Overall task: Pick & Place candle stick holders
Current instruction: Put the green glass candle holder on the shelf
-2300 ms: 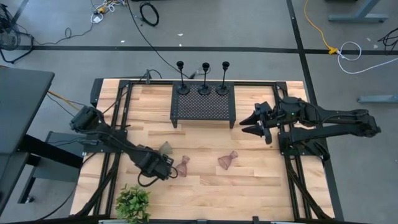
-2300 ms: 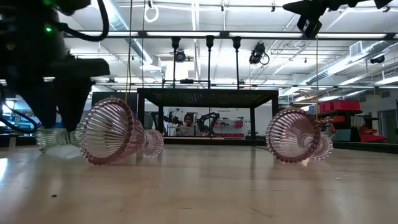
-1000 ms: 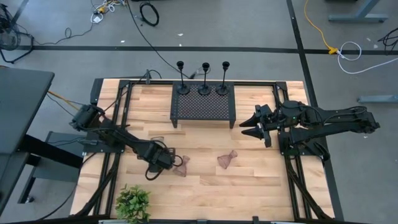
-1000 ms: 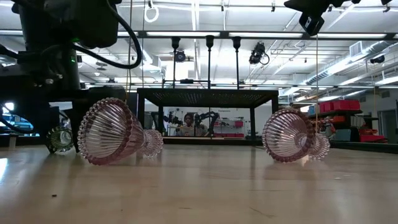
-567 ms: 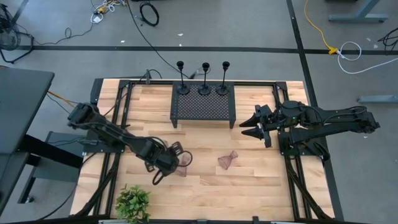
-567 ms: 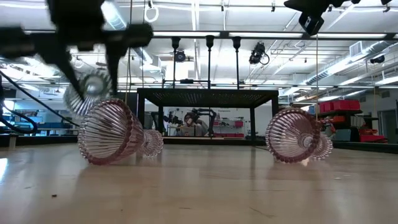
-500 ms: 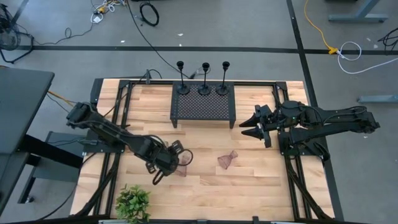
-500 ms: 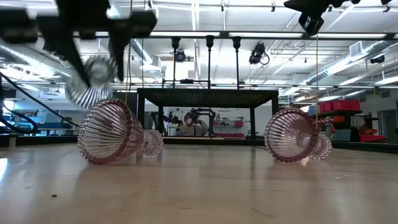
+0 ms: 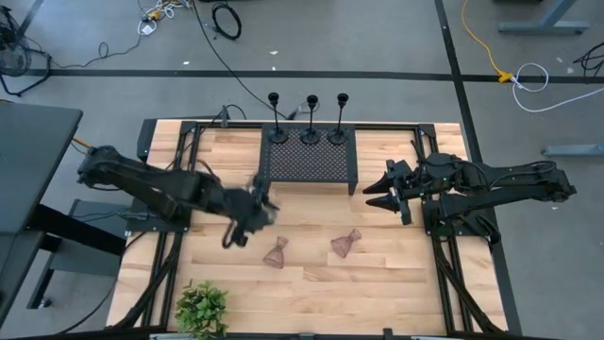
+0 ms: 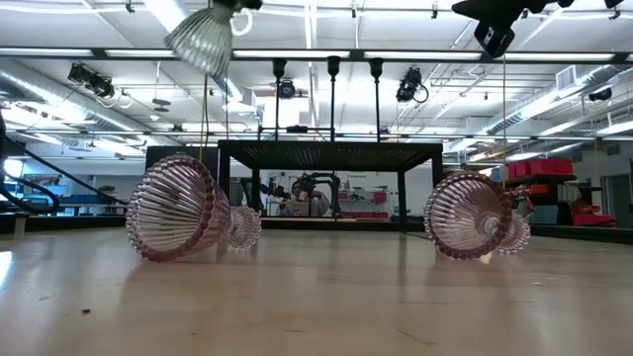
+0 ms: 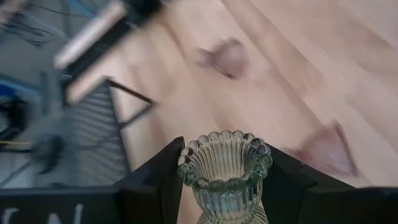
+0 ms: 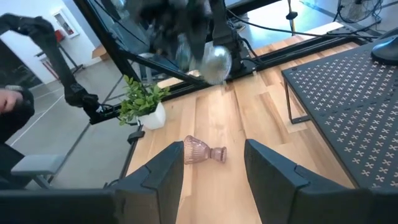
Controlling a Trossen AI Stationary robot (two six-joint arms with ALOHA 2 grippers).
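Note:
My left gripper [image 9: 260,200] is shut on a greenish ribbed glass candle holder [image 11: 225,171], high above the table just in front of the black mesh stand [image 9: 309,162]. The holder also shows at the top of the low view [image 10: 201,38]. Two pink glass holders [image 9: 276,253] [image 9: 345,243] lie on their sides on the wood. Three tall black stem holders [image 9: 310,118] stand on their round feet at the stand's far edge. My right gripper [image 9: 377,195] is open and empty, hovering right of the stand. My left gripper pinches the greenish holder between its two fingers [image 11: 158,180], which lie on opposite sides of the ribbed body [image 11: 186,177] just behind the scalloped rim. The holder lies across the fingers, open rim in sight of the wrist camera. It is lifted clear and tilted, flared end [image 10: 193,44] slanting down.
A small green plant in a white pot [image 9: 201,307] stands at the near left edge. The black arm frames [image 9: 170,189] run along both sides of the table. Bare wood [image 9: 377,283] lies in front of the pink holders.
My left gripper has risen from table height beside the left pink holder and gone toward the far edge, up to the black stand. The greenish holder, which lay on the table, is now lifted clear. Both pink holders have stayed in place.

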